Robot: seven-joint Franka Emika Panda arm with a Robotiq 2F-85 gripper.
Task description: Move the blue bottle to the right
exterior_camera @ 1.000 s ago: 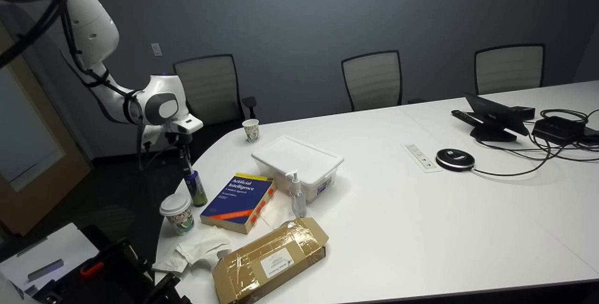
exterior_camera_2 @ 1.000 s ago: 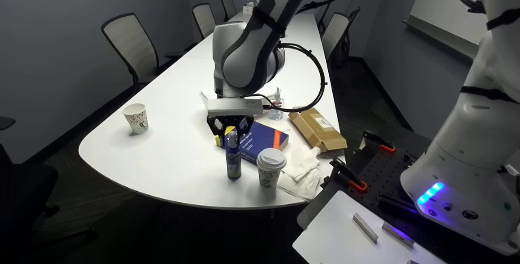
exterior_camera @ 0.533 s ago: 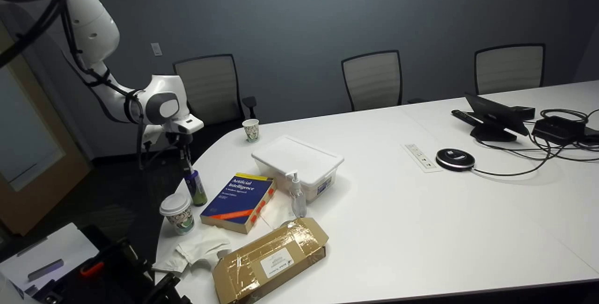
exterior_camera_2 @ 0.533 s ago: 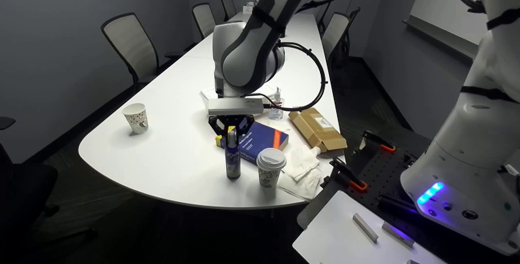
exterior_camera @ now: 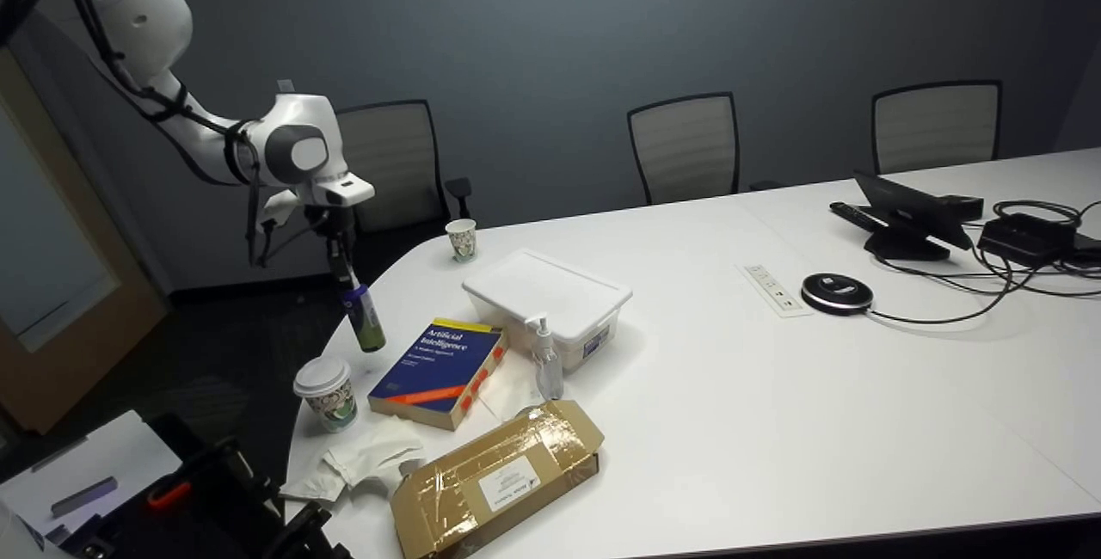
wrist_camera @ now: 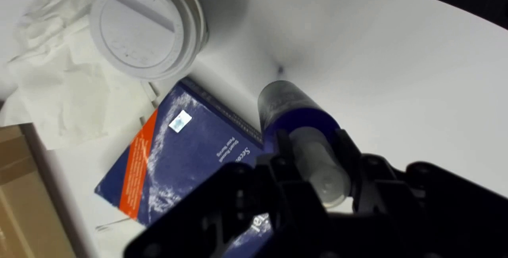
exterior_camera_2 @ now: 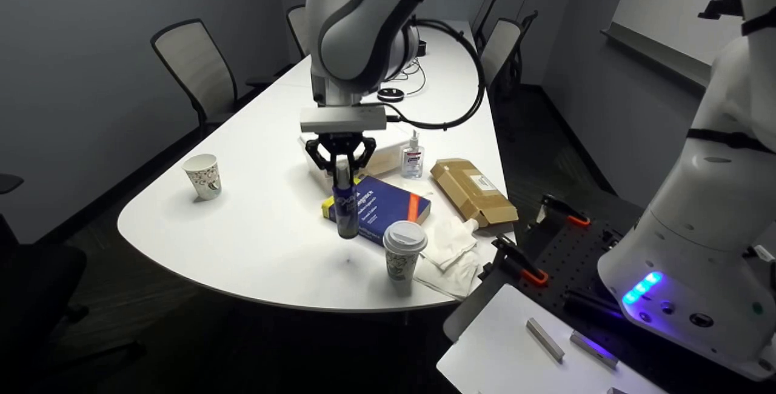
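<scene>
The blue bottle is slender, with a dark blue body and a whitish cap. It shows in both exterior views (exterior_camera: 365,322) (exterior_camera_2: 347,211) and in the wrist view (wrist_camera: 286,101). My gripper (exterior_camera_2: 344,180) is shut on its whitish cap, with one finger on each side, as the wrist view shows (wrist_camera: 312,137). The bottle hangs above the table, roughly upright and slightly tilted, its base off the surface. A small dark mark lies on the table below it. The bottle is beside the blue book (exterior_camera: 439,365) and behind the lidded cup in an exterior view.
The lidded paper cup (exterior_camera_2: 404,251) stands near the bottle. Napkins (exterior_camera_2: 451,251), a cardboard box (exterior_camera: 499,477), a clear pump bottle (exterior_camera: 548,361) and a white-lidded plastic container (exterior_camera: 550,288) lie around the book. Another paper cup (exterior_camera_2: 204,177) stands near the table's curved edge.
In the last half second my gripper has risen with the bottle held, lifting it off the table. Before that, the bottle stood on the table between the fingers and hardly moved.
</scene>
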